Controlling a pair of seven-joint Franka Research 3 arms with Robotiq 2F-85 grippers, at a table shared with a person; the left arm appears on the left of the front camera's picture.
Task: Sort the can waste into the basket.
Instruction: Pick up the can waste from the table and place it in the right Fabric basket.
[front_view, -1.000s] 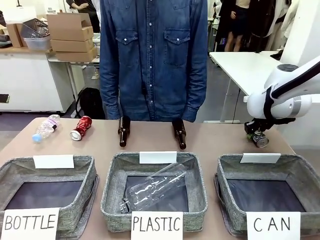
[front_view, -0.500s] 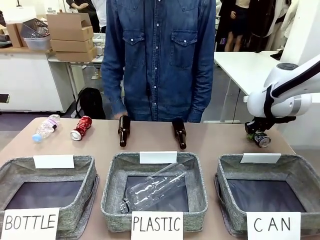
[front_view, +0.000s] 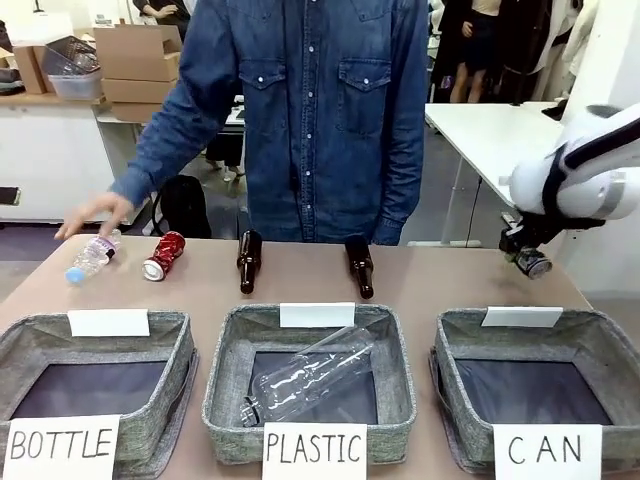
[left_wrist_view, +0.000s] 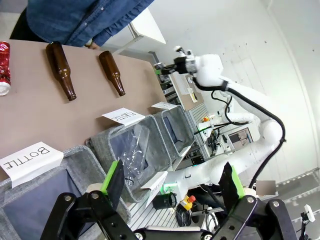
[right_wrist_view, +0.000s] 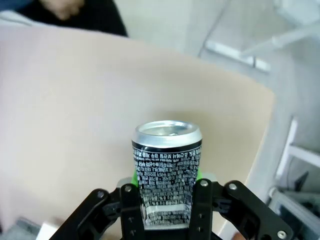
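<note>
At the near edge, the left hand (left_wrist_view: 172, 175) hangs released, its fingers spread wide, close to the BOTTLE basket (left_wrist_view: 75, 165). At 3 o'clock the right hand (front_view: 530, 262) is tilted above the worktop (front_view: 440, 285) and grips the dark can (front_view: 535, 264), silver top outward. Open worktop lies beneath it, with the edge just beside. The CAN basket (front_view: 600, 340) at 5 o'clock shows its dark bottom. The PLASTIC basket (front_view: 225, 370) at 6 o'clock holds a clear bottle (front_view: 305, 378). Farther off, at 10 o'clock, the red can (front_view: 163, 256) lies near the person's hand (front_view: 95, 213).

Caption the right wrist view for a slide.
The right arm's fingers clamp a dark, white-printed can over the tan table.
</note>
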